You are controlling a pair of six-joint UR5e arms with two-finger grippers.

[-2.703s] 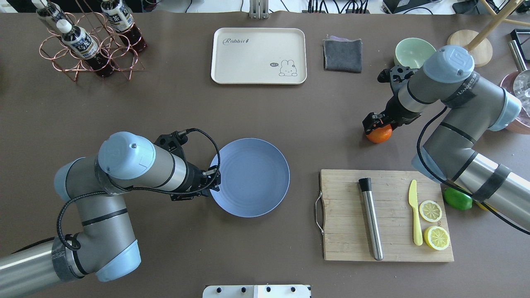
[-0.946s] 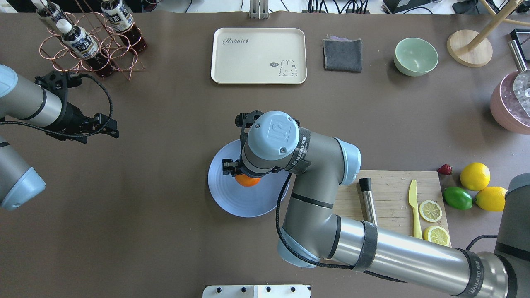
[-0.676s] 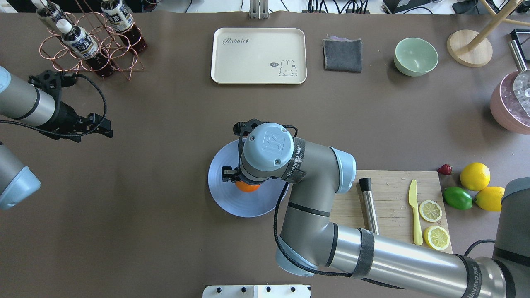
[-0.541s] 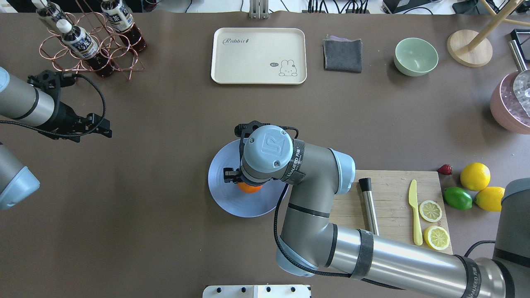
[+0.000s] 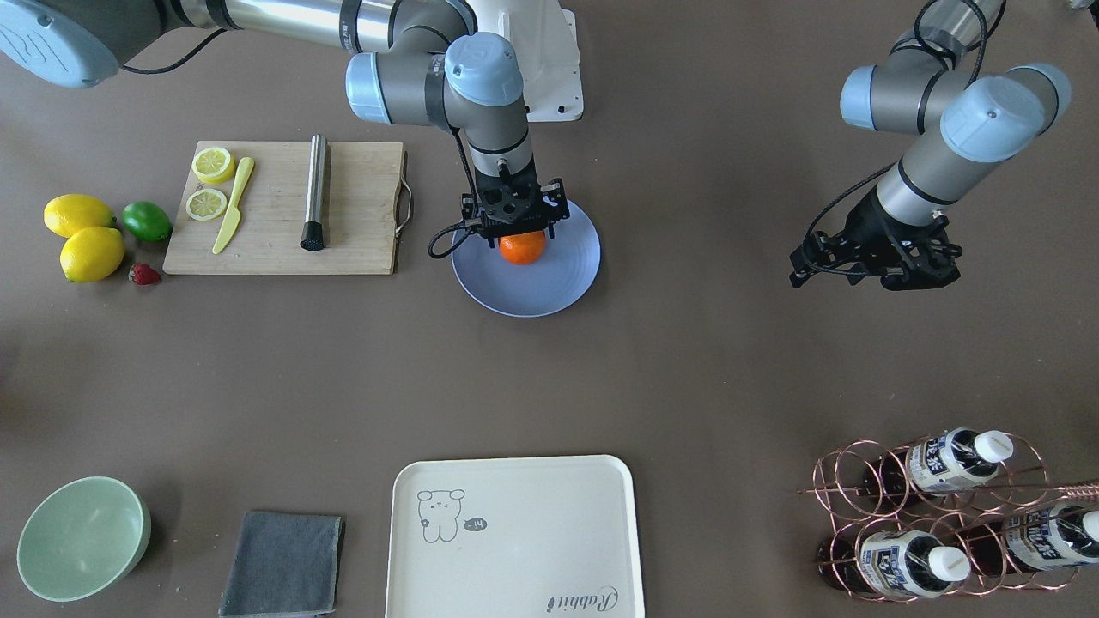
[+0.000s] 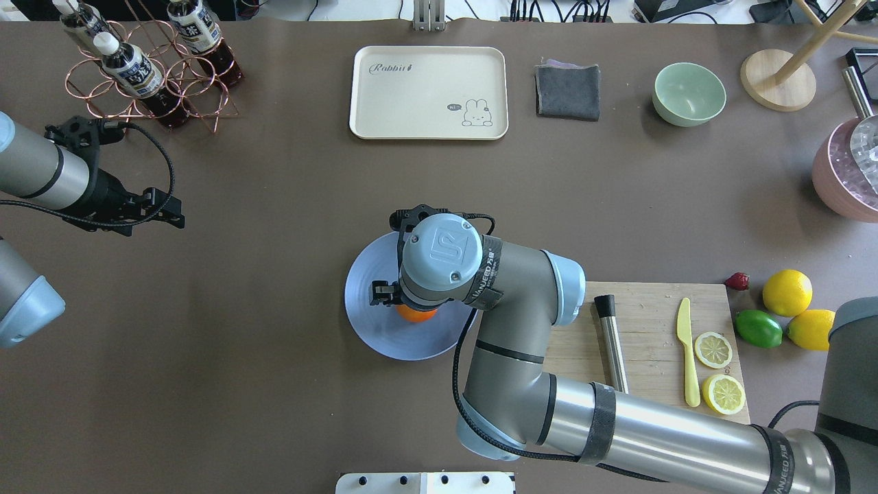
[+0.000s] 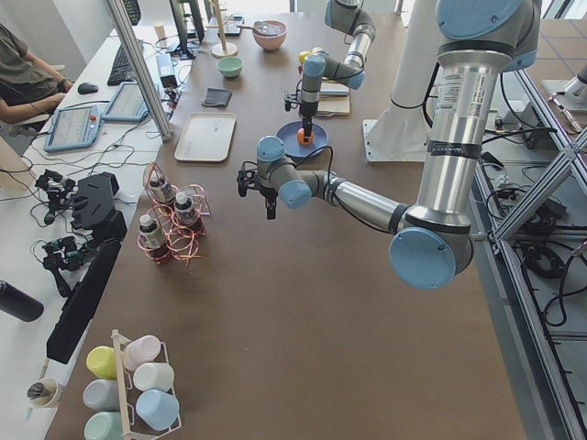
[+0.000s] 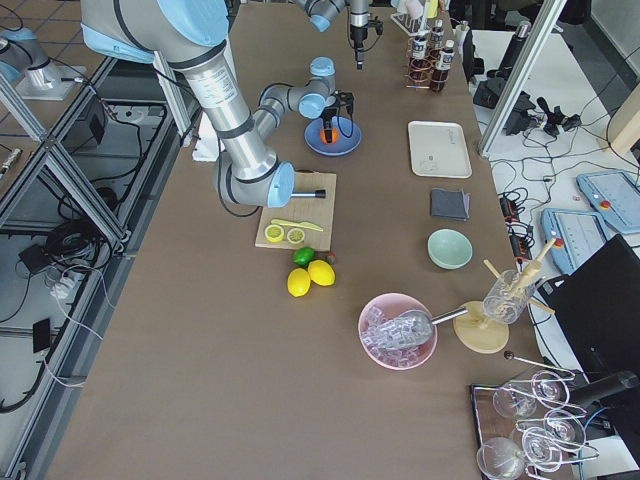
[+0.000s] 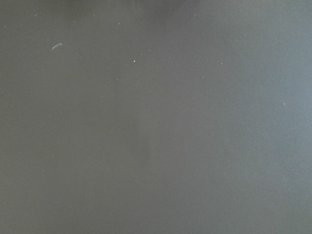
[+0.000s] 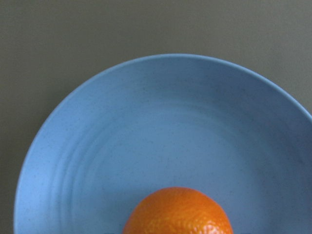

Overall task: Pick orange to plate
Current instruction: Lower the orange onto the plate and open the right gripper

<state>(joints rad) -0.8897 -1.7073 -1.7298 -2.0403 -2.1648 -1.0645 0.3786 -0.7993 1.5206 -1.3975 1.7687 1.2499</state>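
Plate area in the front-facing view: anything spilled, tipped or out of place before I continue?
Nothing stands out. The orange is whole, inside the rim of the plate, directly under the right hand. The cutting board, knife and lemon slices lie tidy beside it, and I see nothing spilled on the table.

The right arm [image 6: 651, 429] and the left arm [image 6: 41, 180] are built alike: brushed silver-grey tubes joined by rounded grey housings with pale blue caps. The right one wears black straps [image 6: 600, 425] round its long tube, and one cap [image 6: 442, 248] bears an embossed UR logo (a black band beside it carries white lettering). A black cable [image 6: 458, 384] loops along it. The left gripper [image 6: 180, 211] is black and angular, and cabled too.
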